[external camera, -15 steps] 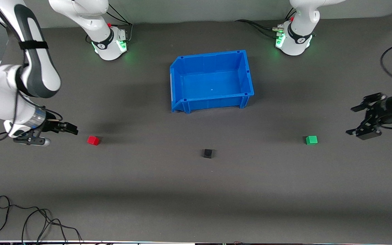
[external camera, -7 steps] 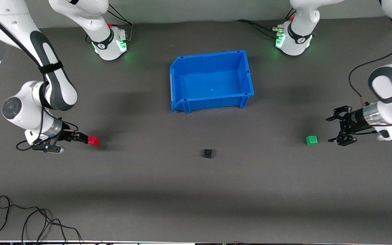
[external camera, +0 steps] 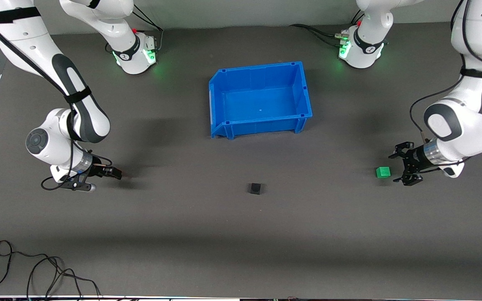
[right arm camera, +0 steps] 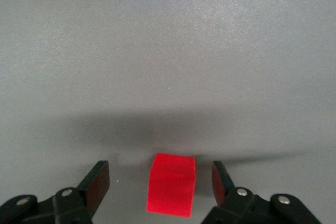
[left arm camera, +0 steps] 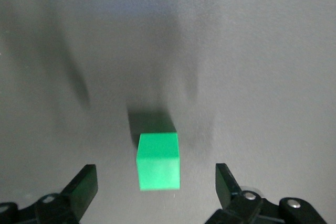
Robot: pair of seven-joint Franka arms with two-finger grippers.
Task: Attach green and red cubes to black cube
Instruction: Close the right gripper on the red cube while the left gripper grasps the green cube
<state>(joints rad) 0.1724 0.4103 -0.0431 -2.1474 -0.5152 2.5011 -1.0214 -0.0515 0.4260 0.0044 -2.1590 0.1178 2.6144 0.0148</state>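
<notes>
A blue bin (external camera: 260, 99) sits farther back than the black cube (external camera: 255, 188). Left gripper (external camera: 401, 168), fingers wide, flanks the green cube (external camera: 383, 172); right gripper (external camera: 113, 173), fingers apart, hides the red cube (right arm camera: 171, 184) from the front.

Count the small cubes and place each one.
3. Green cube beside the left claw; red cube between the right claw's fingers; black cube between them, nearer the camera.
</notes>
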